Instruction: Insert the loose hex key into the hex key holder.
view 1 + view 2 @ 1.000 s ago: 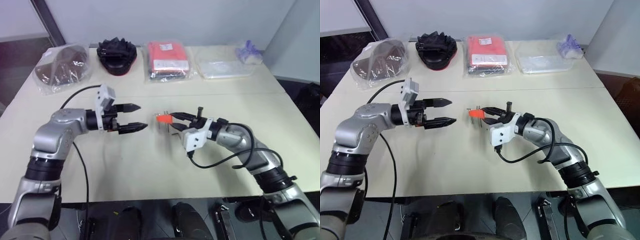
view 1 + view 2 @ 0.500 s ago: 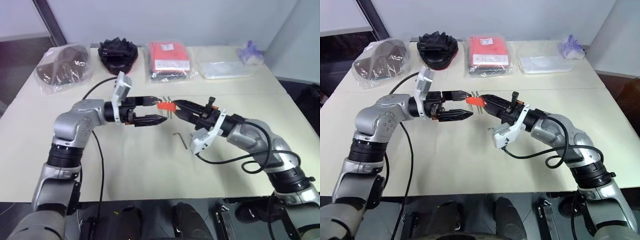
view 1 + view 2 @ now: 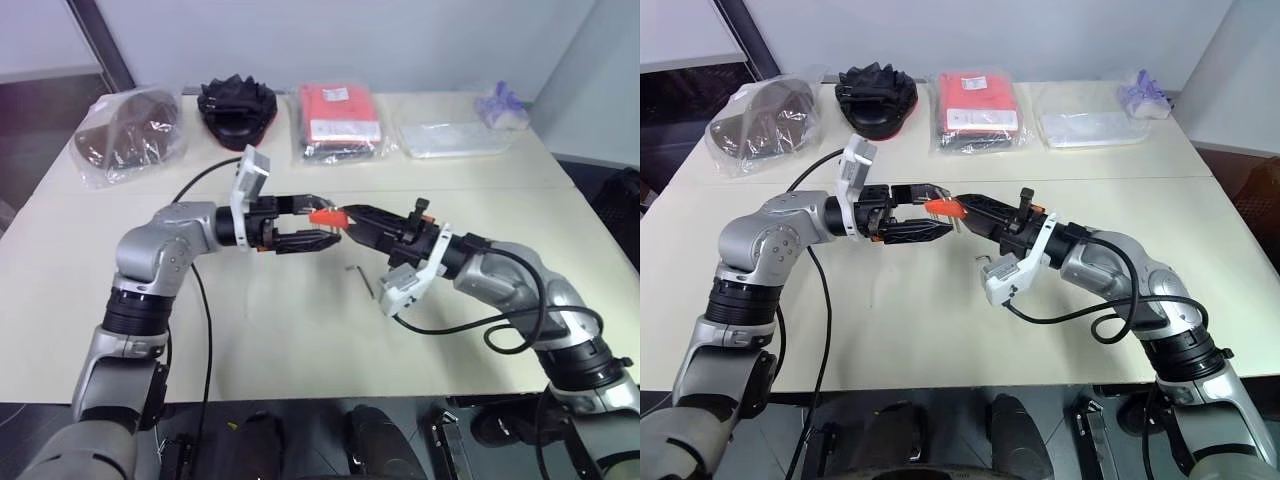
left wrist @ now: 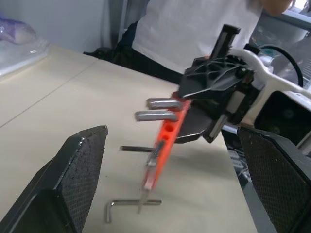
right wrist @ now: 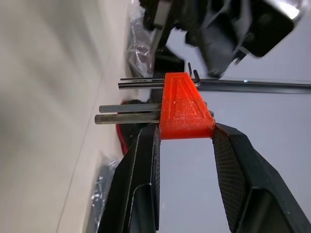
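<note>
the right gripper [image 3: 345, 217] pinches the red key holder [image 3: 325, 215] and holds it up above the table [image 3: 300, 330]. the left gripper [image 3: 318, 224] is wide, one finger on each side of the holder, gripping nothing. the loose key [image 3: 362, 279] lies on the table below.

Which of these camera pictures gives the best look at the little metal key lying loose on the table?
The left wrist view: the loose hex key lies flat on the table, its L shape plain, below the red hex key holder. The left eye view shows it as a thin dark line on the table. In the right eye view I cannot make it out.
</note>
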Motion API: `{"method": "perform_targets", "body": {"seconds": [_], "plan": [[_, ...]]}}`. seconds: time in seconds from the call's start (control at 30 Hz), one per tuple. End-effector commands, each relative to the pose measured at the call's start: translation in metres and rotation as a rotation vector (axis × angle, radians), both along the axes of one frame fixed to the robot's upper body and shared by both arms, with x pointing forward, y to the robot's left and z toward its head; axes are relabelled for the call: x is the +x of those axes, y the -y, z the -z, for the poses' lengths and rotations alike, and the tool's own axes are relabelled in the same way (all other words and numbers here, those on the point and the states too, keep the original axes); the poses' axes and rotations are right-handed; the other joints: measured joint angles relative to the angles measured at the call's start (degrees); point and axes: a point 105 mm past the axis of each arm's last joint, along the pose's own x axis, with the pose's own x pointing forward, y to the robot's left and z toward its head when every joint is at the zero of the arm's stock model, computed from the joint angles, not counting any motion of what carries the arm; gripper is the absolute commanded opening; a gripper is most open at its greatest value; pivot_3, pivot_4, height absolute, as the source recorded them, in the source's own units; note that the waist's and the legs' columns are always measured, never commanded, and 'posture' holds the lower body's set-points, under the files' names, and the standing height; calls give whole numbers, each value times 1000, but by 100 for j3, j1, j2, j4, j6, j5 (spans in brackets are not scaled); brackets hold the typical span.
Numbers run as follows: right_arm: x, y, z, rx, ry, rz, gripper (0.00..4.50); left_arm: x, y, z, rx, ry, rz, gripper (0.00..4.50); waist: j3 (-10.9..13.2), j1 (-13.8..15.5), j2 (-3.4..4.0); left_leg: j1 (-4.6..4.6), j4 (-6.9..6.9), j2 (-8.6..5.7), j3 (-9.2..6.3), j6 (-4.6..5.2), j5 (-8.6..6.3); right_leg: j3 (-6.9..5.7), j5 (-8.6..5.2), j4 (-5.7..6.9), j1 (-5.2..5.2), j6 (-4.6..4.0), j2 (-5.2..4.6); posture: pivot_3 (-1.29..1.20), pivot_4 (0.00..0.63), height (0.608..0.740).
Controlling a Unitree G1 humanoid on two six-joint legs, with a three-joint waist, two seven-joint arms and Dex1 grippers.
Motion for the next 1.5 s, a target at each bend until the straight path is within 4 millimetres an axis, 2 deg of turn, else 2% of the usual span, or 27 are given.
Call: {"method": "perform_targets", "body": {"seconds": [0.03,0.2,0.23,0.27,1.07,1.1,1.13,1.17,1.2,1.27,1.3,1.37,1.5], "plan": [[-6,1,-17,22,52,-15,976,-3,-1,-15,-46,44,9,3231,0,3,0,0,0,0,0,0,0,0,0,0,0,0,0,0,150,740],[-7,1,-16,14,50,-18,976,-3,0,-15,-54,41,11,623,0,9,0,0,0,0,0,-1,0,0,0,0,1,0,0,0,150,740],[-7,1,-16,11,49,-18,976,-4,1,-15,-58,38,13,175,0,10,0,0,0,0,1,-1,1,0,0,0,1,0,0,0,150,740],[-7,1,-15,5,47,-17,976,-4,1,-15,-63,35,14,60,0,8,0,0,0,0,0,-1,1,0,0,0,1,0,-1,0,150,740],[-1,11,-9,-21,5,31,976,-5,1,-13,-52,54,-13,62,0,3,0,0,0,0,0,-3,2,0,0,1,1,0,0,0,150,740],[-1,11,-9,-22,6,31,2001,-5,2,-13,-52,55,-14,62,0,3,0,0,0,0,0,-3,2,0,0,1,1,0,0,0,150,740],[-1,11,-10,-20,7,31,2310,-5,2,-13,-52,55,-14,62,0,6,0,0,1,0,0,-3,2,0,0,1,1,0,0,0,150,740],[-1,11,-10,-18,8,31,2899,-5,2,-13,-51,55,-16,62,0,7,0,0,1,0,0,-3,2,0,0,1,1,0,0,0,150,740],[-1,11,-11,-15,8,32,3243,-5,2,-13,-51,55,-17,62,0,6,0,0,1,0,0,-3,2,0,0,1,1,0,0,0,150,740],[-1,11,-11,-9,0,35,4223,-5,1,-13,-50,56,-22,62,0,3,0,0,1,0,0,-3,2,0,0,1,1,0,0,0,150,740],[0,11,-11,-1,-9,42,4487,-5,1,-13,-49,57,-25,62,0,3,0,0,1,0,1,-3,2,0,0,1,1,0,0,0,150,740],[4,15,-12,42,-57,69,4487,-4,0,-13,-45,61,-31,62,0,4,0,0,1,0,0,-3,2,0,0,1,1,0,0,0,150,740],[29,40,-10,401,-460,262,4487,-1,-10,-14,-19,99,-86,62,-1,6,-1,3,1,0,-2,-3,2,-1,0,3,6,0,0,0,150,740]]}}
